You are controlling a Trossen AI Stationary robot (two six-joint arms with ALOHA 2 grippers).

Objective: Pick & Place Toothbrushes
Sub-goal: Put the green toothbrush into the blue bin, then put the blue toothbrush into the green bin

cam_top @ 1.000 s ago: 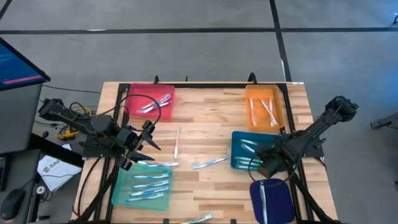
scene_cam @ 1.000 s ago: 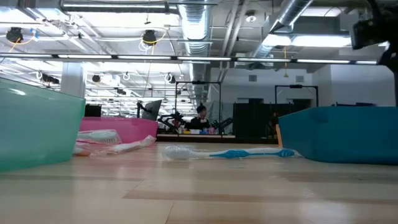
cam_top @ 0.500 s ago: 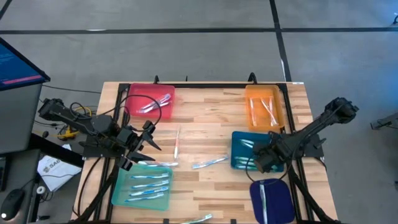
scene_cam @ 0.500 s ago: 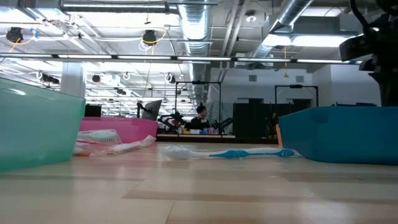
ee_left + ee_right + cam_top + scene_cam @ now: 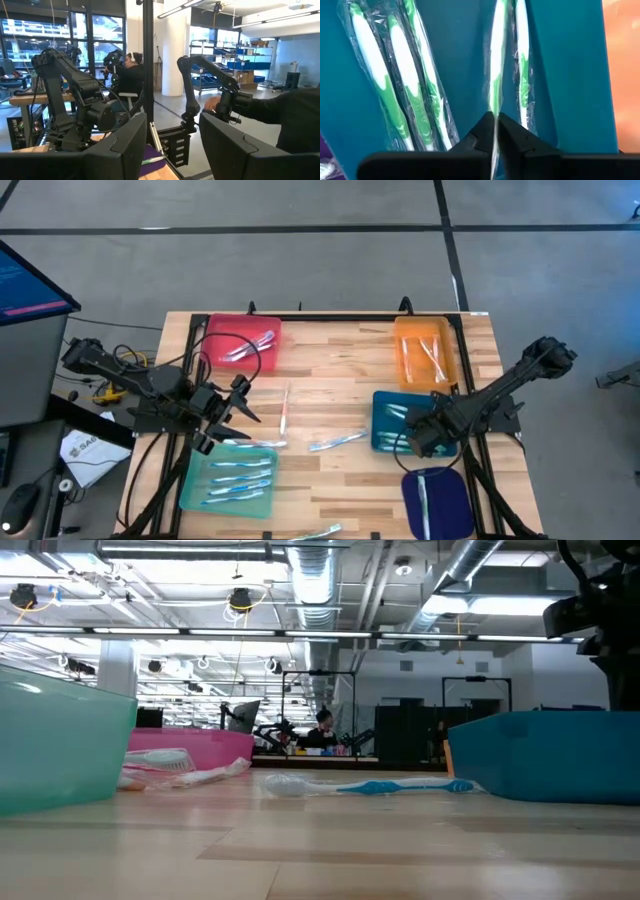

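The right tool (image 5: pixel 495 131) has swung from the dark blue tray (image 5: pixel 437 502) over the teal-blue tray (image 5: pixel 384 442) near the tabletop's right edge, clamped on a wrapped green-and-white toothbrush (image 5: pixel 496 75), release likely next; left tool (image 5: pixel 222 415) waits, fingers apart

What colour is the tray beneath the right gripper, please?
Dark teal tray, clearest in the right wrist view.

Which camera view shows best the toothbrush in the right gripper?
The right wrist view: the right gripper pinches a green toothbrush over the teal tray. The high view shows only part of the toothbrush there; the low and left wrist views hide it.
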